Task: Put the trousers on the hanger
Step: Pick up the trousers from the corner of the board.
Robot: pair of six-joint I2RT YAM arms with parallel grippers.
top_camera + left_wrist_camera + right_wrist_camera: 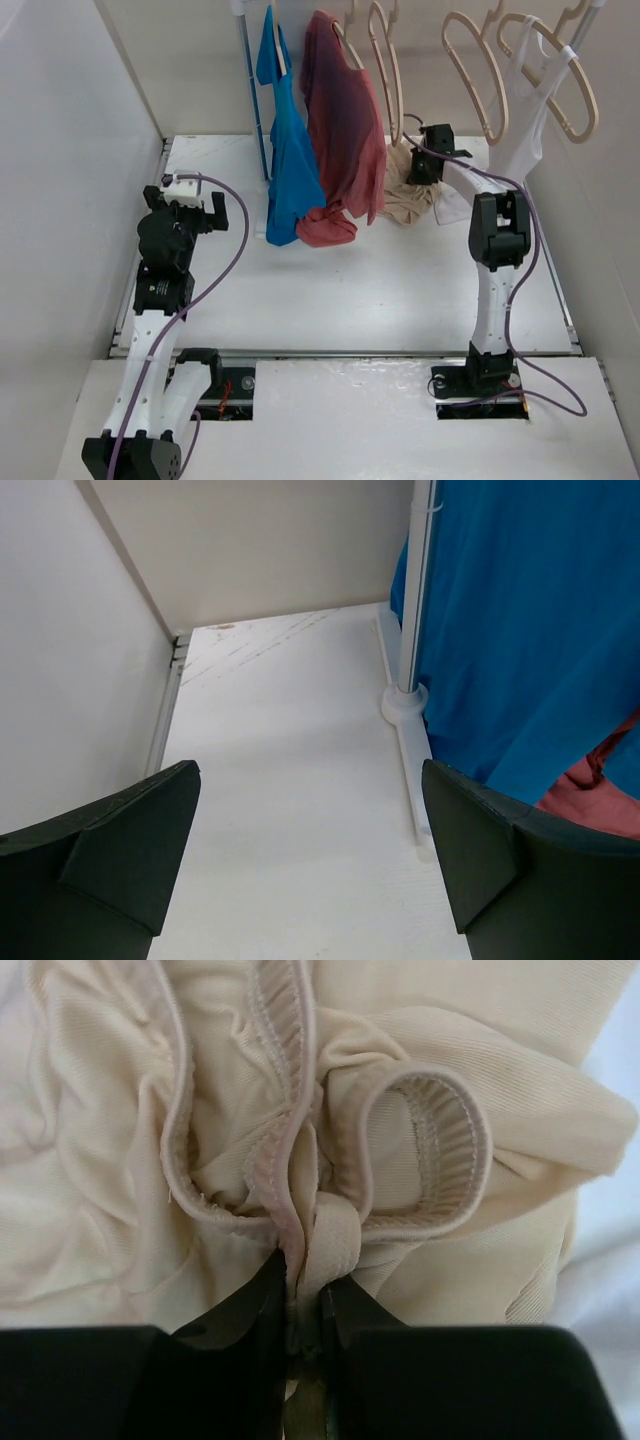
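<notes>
Trousers [405, 195]: crumpled heap on the table [400, 290], touching or nearly touching the lower right hem of the red T-shirt [345, 130]. Legs can't be told apart in the pile.
Right tool [418, 170]: at the heap, on its side away from the red T-shirt. Wrist view shows the jaws nearly together at [303, 1290], pinching a thin fold of elastic-edged hem of the trousers [200, 1110].
Left tool [212, 208]: well to the left of the red T-shirt, beyond the blue shirt [290, 170]. Jaws wide apart at [310, 810], holding nothing, bare table below.
Hanger [466, 80]: free loop hanging up and to the right of the red T-shirt, above the heap. A white vest [525, 140] takes the one further right.
Handling: thin ribbed stretch fabric, so it looks light, limp and no risk of breaking. It will drape and trail when lifted, and the bulk will hang below the pinch.
Grip point: the stitched elastic edge is the firmest part, so it's a good place to hold. A one-layer pinch may stretch or slide out.
Suggestion: the second tool takes the same edge further along, to spread it before threading it through the loop.
Risk: loose folds could snag the red T-shirt or the neighbouring hangers.
</notes>
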